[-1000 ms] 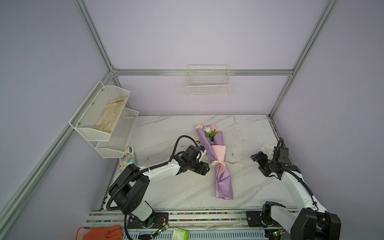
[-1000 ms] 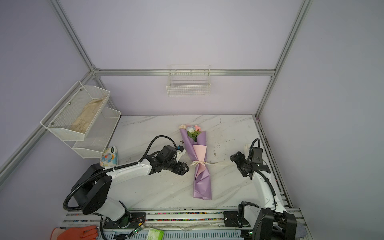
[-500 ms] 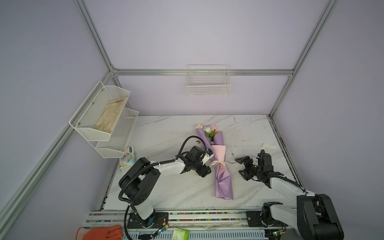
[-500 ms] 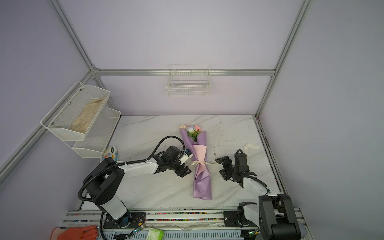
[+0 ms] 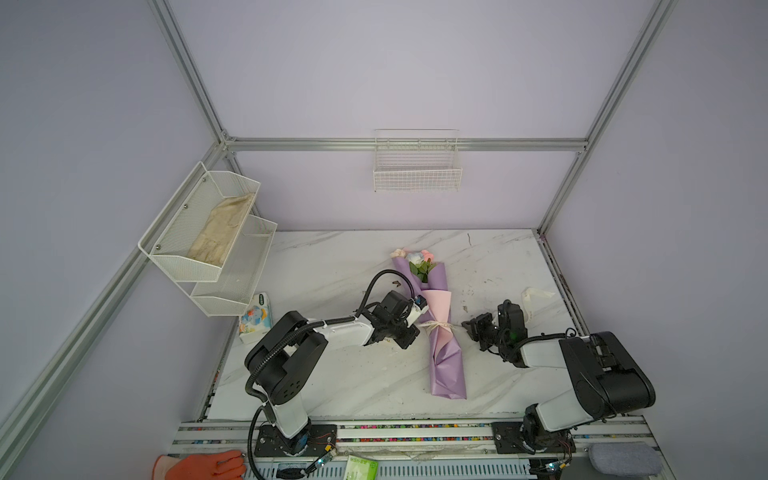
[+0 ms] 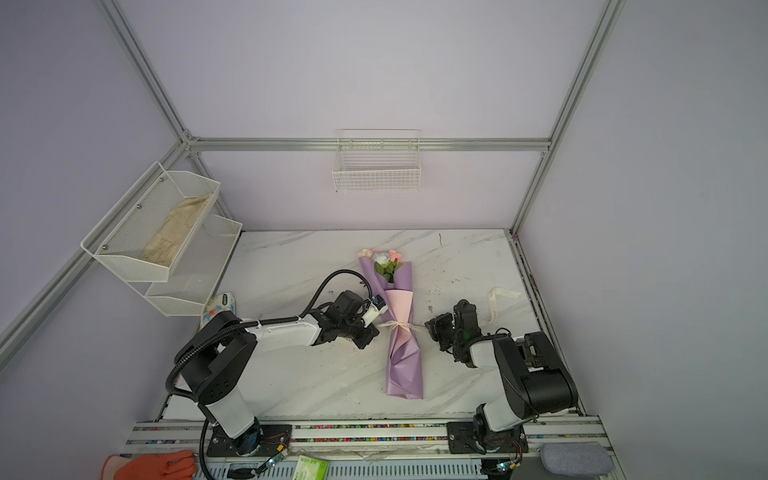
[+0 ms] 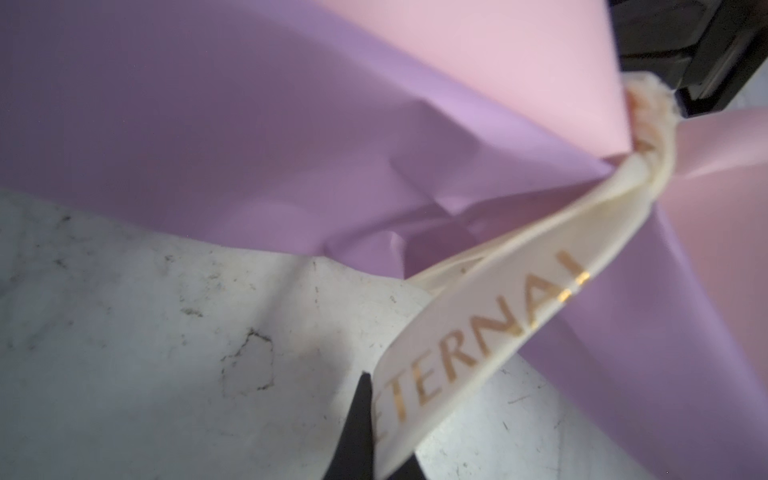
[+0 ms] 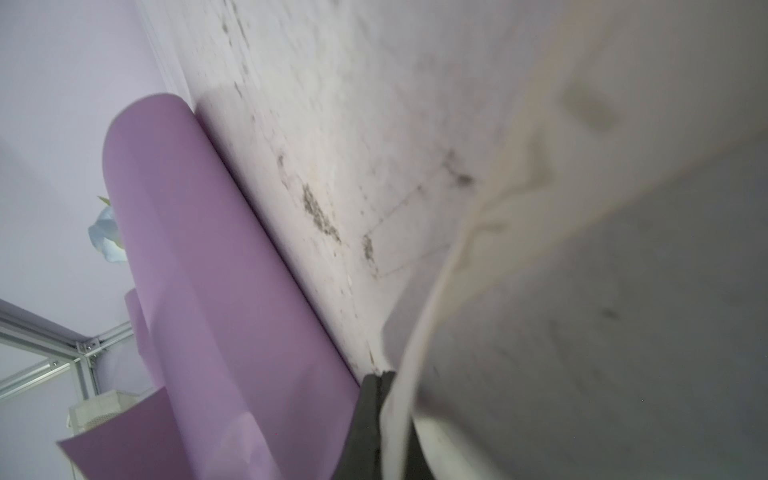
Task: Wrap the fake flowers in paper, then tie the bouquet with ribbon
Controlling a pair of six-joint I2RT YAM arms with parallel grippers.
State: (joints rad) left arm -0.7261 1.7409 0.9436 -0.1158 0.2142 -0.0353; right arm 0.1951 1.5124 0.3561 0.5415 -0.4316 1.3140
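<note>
bouquet (image 5: 446,361): lies flat near the middle of the white marble-look table (image 5: 332,266), rose heads (image 5: 417,259) toward 12 o'clock, crumpled tail toward 6 o'clock. comes wrapped in smooth matte paper, lilac outside with a pink cone layer over the middle, pinched to a narrow waist and creased there. shows soft-petalled blooms in pale blue, pink and cream above green leaves.

ribbon (image 5: 436,325): circles the waist as a flat cream satin band with gold letters, reading "eternal" in the left wrist view. bunches into a rough knot against the pink paper. ends in a loose curl on the table at about 2 o'clock from the right gripper (image 5: 468,327).

left gripper (image 5: 417,327): sits just beside the waist at its 9 o'clock, clenched on one ribbon tail, black fingers (image 7: 357,419) pinching it close to the lens.

right gripper: sits near the waist at its 3 o'clock, clamped on the other tail, held between its dark fingers (image 8: 365,415).

hard to make out: right wrist view blurred, ribbon there a pale smear with illegible print, only a sliver of one blue rose past the lilac roll. stems hidden inside the wrap. fingers cut off by the frame edge in both wrist views. table scuffed with grey marks.
</note>
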